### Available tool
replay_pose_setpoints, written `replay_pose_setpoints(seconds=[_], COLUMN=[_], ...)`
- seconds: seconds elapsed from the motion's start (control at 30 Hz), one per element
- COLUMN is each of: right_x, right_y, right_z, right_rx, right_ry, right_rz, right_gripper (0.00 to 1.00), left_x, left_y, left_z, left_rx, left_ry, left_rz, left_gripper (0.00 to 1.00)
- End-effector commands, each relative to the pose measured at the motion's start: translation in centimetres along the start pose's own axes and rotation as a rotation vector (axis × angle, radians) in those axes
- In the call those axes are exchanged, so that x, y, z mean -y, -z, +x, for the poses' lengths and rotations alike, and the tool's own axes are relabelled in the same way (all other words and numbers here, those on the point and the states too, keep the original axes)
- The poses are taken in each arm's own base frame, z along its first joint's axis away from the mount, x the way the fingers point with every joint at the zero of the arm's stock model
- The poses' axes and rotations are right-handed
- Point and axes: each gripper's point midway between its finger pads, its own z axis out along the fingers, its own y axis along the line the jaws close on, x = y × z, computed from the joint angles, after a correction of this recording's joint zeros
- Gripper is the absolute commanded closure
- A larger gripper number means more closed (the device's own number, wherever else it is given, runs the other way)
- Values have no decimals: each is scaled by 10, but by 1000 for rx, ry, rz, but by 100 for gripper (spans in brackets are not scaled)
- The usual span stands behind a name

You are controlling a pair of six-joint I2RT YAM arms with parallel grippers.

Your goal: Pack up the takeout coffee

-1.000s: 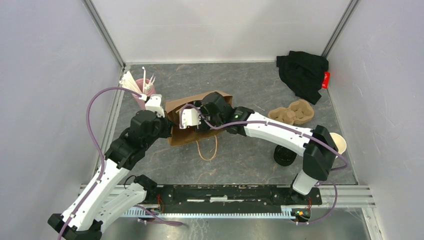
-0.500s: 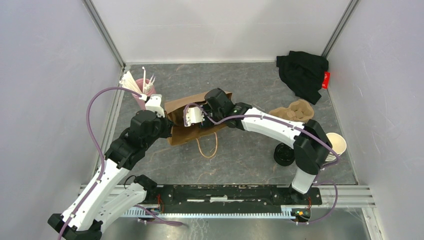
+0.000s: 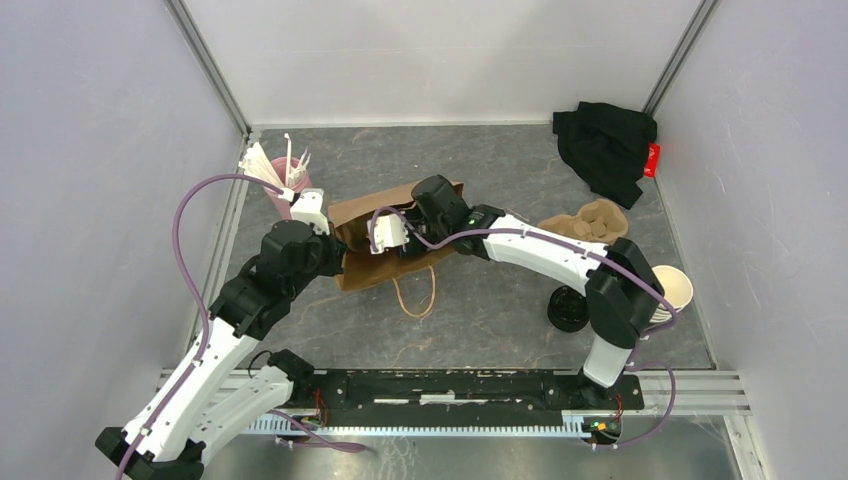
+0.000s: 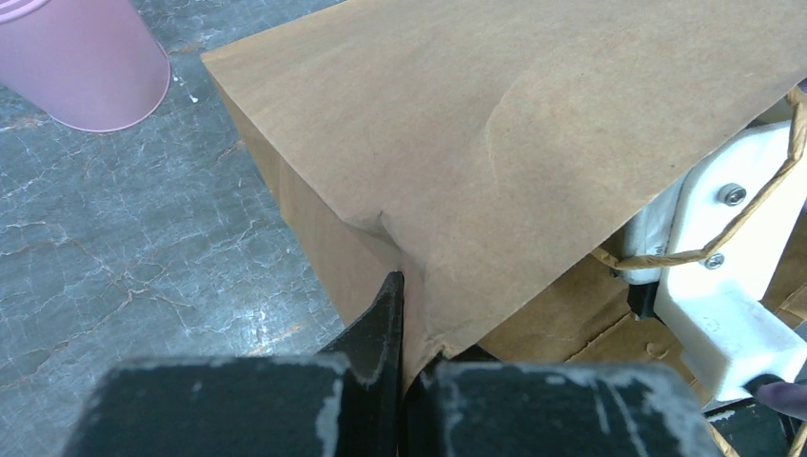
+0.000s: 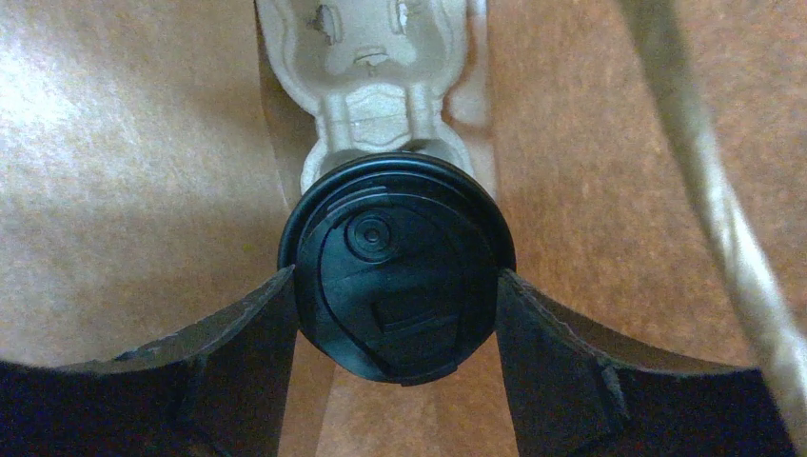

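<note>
Black dome lid over a paper wall: takeout coffee point(image 5: 395, 269), frame centre, inside the brown bag point(image 5: 124, 143). Probably light, crushable, and the lid may pop; best held under the lid rim. Right claw point(image 5: 395, 290) spread wide, fingers point(image 5: 243, 333) pressing both sides. Pulp carrier point(image 5: 376, 76) beyond. Left claw point(image 4: 404, 314) pressed together, pinching the bag edge.

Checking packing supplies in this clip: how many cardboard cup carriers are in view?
2. One cup carrier lies on the table, right of the paper bag; the other sits inside the bag, beyond the lidded coffee cup. Others could be hidden in the bag.
</note>
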Motion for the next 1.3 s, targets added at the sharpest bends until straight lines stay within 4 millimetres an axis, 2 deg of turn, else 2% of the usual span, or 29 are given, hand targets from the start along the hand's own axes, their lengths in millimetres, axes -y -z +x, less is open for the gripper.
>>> replay_pose_setpoints(seconds=[0.0,0.23,0.67,1.27], right_x=[6,11,19,0], right_y=[-8,-16,-23,-16], right_z=[0,5,-3,-5], right_rx=[13,-12,31,47], right_ry=[-12,-14,-20,-63], right_rz=[34,66,93,10], right_gripper=[100,100,100,100], left_x=[5,5,6,28], left_y=[4,5,7,20], left_z=[-8,-9,-10,-23], left_rx=[11,16,14,-17], left_ry=[-59,-58,-55,-22], left_rz=[35,37,41,138], left_gripper=[98,98,98,98])
